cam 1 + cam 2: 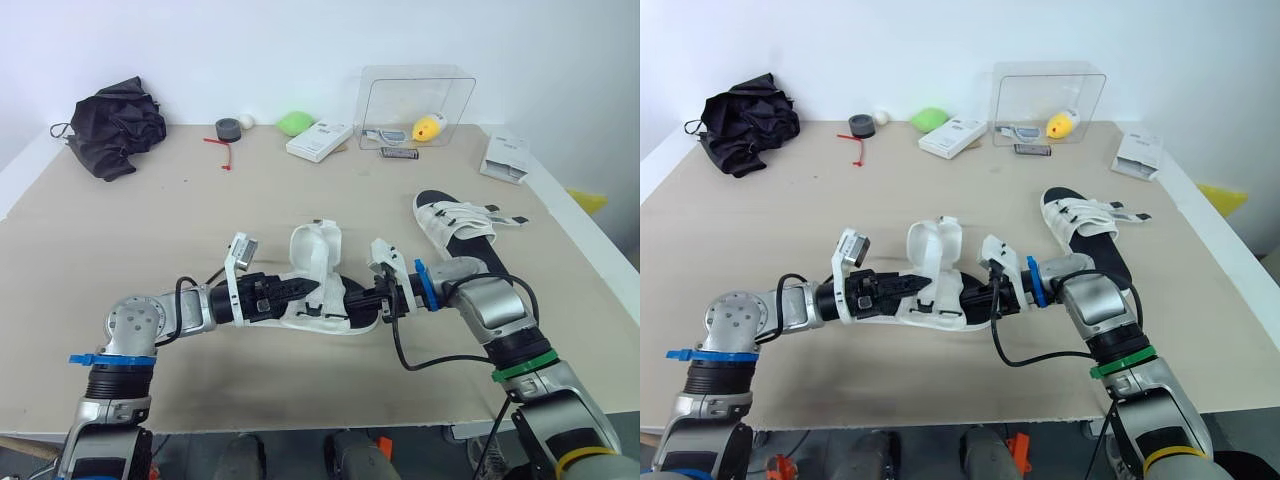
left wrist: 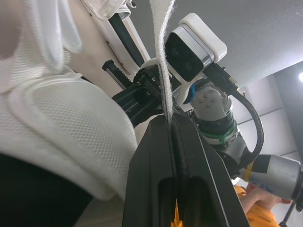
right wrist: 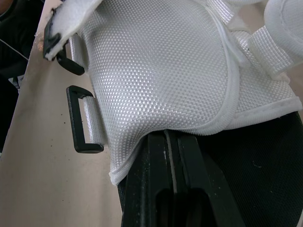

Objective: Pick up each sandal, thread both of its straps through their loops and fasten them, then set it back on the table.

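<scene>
**Here, both grippers clamped on one sandal**

Sandal [image 1: 318,262] sat mid-table [image 1: 150,240]: black sole, white mesh upper, one flap standing up. Could not tell whether the sole rested on the table or was lifted just off it.

Left gripper [image 1: 305,288] reached in from the sandal's left side. Jaws were pressed together on a white strap [image 2: 163,56], and the webbing ran up out of the fingertips.

Right gripper [image 1: 360,302] reached in from the sandal's right side. Jaws were together, pinching the edge of the mesh flap [image 3: 161,71] just above the black sole. Two black loops [image 3: 74,123] hung on short webbing tabs at the flap's other edge, both unthreaded.

Second sandal [image 1: 455,222] lay behind and to the right of the held sandal, well apart, with white straps crossing its upper and one strap end poking sideways.

Farther behind the held sandal:
- a clear box [image 1: 415,95] with a yellow object [image 1: 428,127] in it
- a white carton [image 1: 319,140]
- a green object [image 1: 295,122]
- a tape roll [image 1: 228,129]

Black cloth [image 1: 115,125] was heaped far back to the sandal's left.
</scene>
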Robot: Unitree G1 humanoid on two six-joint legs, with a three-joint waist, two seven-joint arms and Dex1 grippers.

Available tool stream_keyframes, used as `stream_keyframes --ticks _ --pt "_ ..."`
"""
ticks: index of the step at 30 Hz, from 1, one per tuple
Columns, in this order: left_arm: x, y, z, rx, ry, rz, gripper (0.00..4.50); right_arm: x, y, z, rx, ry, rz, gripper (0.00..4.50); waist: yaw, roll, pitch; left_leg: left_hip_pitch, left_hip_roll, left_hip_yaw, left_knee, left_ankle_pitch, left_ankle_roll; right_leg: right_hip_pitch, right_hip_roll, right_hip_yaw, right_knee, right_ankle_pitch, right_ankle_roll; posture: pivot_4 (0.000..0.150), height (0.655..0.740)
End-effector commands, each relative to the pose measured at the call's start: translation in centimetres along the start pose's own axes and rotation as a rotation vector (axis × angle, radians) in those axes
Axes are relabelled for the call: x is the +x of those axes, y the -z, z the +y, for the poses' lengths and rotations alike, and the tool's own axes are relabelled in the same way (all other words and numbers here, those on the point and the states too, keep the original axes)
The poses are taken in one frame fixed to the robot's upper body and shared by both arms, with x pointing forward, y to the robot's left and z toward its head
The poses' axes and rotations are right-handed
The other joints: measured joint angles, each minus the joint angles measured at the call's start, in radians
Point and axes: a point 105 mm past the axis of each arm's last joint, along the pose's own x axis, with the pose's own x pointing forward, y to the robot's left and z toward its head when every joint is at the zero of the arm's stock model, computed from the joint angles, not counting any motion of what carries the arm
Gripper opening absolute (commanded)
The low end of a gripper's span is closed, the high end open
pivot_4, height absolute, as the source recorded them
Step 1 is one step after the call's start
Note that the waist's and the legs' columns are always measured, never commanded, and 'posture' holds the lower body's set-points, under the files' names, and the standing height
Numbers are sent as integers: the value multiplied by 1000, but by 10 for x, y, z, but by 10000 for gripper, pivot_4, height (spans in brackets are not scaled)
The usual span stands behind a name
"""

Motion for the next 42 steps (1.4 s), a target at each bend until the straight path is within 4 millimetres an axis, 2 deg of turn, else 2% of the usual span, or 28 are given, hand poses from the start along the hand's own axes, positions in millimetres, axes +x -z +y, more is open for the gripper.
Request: stream_keyframes --ticks 1,7,13,18,26,34,42 --pt "-6 -7 -2 29 2 -25 398 4 4 3 9 -14 9 0 0 0 0 0 0 0 0 0 0 0 0 0 0 0 0 1500 7400" --pt "-8 -12 -2 23 7 -44 398 6 4 4 12 -24 9 0 0 0 0 0 0 0 0 0 0 0 0 0 0 0 0 1500 7400" --pt "-10 -13 -2 29 4 -51 398 10 22 1 -31 5 115 0 -1 0 0 0 1 0 0 0 0 0 0 0 0 0 0 1500 7400" --pt "-8 -13 -5 36 16 -51 398 9 19 0 -20 1 94 0 -1 0 0 3 1 0 0 0 0 2 0 0 0 0 -1 1500 7400" --pt "-5 -7 -8 67 27 -28 398 9 19 0 -17 -2 92 0 -1 0 0 3 1 1 0 0 0 2 0 0 0 0 -1 1500 7400" --pt "3 12 -19 135 66 29 398 10 17 1 -15 -6 81 0 -1 0 0 4 1 1 -1 0 0 2 0 1 0 0 -1 1500 7400" --pt "-6 18 -10 147 20 36 398 10 16 1 -17 -8 78 0 -1 0 0 5 1 2 -2 0 0 2 1 2 0 -1 -2 1500 7400"
